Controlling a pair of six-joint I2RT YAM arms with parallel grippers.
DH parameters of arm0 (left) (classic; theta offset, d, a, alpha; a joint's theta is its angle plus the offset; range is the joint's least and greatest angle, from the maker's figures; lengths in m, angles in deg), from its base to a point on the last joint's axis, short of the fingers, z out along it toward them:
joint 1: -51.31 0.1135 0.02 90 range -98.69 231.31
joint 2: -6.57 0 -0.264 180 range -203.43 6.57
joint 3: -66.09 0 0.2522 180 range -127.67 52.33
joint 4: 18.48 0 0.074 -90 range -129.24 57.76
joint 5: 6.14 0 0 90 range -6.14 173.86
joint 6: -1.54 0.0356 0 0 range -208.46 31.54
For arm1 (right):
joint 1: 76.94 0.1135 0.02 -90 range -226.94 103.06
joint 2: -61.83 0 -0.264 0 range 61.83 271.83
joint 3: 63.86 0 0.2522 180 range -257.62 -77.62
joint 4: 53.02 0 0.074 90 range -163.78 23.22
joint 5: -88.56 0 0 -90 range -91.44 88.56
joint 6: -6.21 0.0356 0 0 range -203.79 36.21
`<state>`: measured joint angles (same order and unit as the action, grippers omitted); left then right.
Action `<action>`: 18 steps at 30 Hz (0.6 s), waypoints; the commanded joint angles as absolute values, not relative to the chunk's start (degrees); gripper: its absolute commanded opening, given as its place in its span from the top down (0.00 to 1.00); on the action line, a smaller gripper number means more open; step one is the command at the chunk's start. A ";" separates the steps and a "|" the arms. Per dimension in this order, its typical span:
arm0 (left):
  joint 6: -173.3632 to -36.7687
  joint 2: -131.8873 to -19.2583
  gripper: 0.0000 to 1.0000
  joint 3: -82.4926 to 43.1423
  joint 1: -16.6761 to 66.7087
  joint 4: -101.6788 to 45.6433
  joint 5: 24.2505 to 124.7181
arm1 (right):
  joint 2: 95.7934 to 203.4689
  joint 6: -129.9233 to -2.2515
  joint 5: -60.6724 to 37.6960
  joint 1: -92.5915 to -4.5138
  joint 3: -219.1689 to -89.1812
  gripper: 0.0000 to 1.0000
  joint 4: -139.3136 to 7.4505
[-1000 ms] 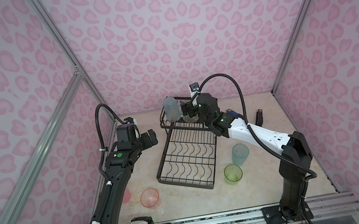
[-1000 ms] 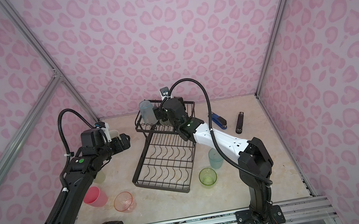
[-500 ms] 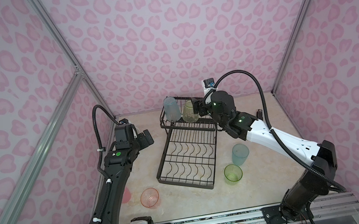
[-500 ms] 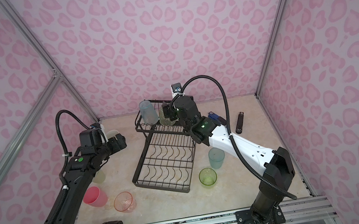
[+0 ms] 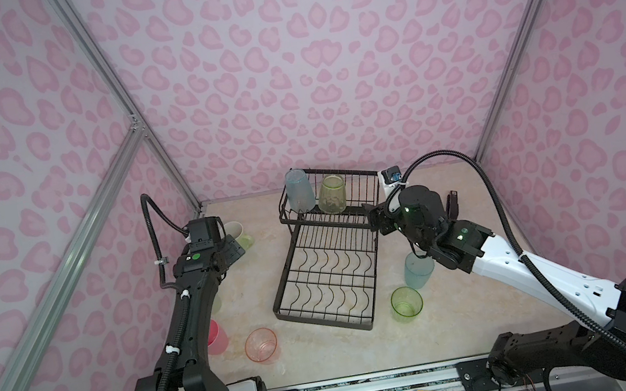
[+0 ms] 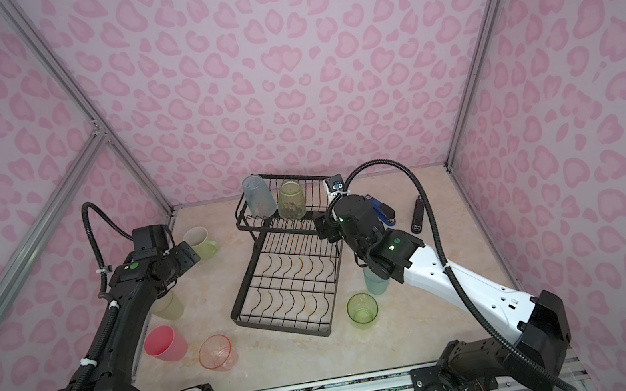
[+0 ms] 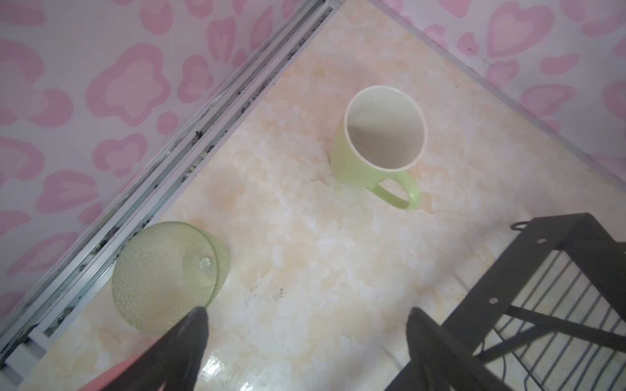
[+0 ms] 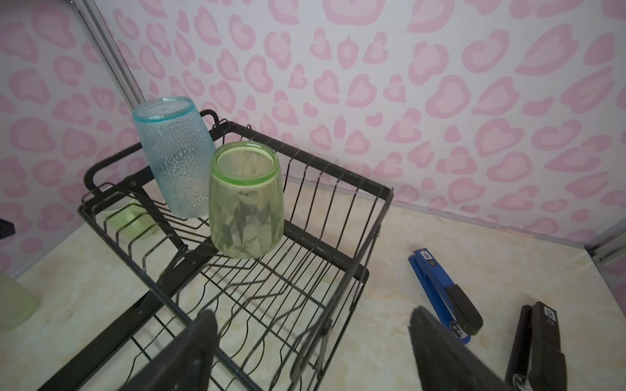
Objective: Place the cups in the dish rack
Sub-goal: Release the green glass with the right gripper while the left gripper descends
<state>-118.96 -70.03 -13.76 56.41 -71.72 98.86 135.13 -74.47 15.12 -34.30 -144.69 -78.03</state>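
The cups are split between rack and bench. A translucent blue dimpled tumbler (image 8: 176, 159) and a translucent green faceted tumbler (image 8: 245, 199) stand mouth down in the raised basket of the black wire dish rack (image 5: 321, 321). The others are on the marbled beige bench (image 5: 327, 358).

The likely next one, as I judge it, is the pale-green handled mug (image 7: 379, 135). It stands upright with its long axis vertical and its mouth up, near the back left corner and apart from the rack. It lies ahead of the left gripper (image 7: 308, 325), whose fingers (image 7: 194, 335) are spread wide with nothing between them. The handle seems to turn back toward the rack side, though the angle leaves that unsure. A textured green tumbler (image 7: 166, 274) sits closer to those fingers, just beside the wall rail (image 7: 135, 210). The left arm is plainly the nearer to both.

The right gripper (image 8: 313, 321) hovers at the rack's right edge, next to the raised basket, with its fingers also wide and empty. Nearest it on the bench are a pale blue tumbler (image 5: 418, 271) and a clear green tumbler (image 5: 406, 303), both just beside the rack.
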 commanded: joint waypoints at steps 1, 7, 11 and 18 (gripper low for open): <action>-123.19 -71.04 0.10 -14.16 56.74 -77.06 103.29 | 133.35 -75.05 14.44 -34.31 -141.66 0.12 -77.43; -127.83 -71.12 0.10 -10.87 57.11 -76.91 103.81 | 131.00 -73.01 10.07 -34.39 -138.75 0.13 -76.06; -129.10 -72.22 0.11 -9.26 57.25 -75.61 104.13 | 132.01 -71.98 6.31 -34.40 -140.85 0.14 -78.88; -129.24 -75.19 0.13 -9.04 58.29 -73.06 104.54 | 133.82 -67.88 3.44 -34.34 -142.30 0.17 -80.73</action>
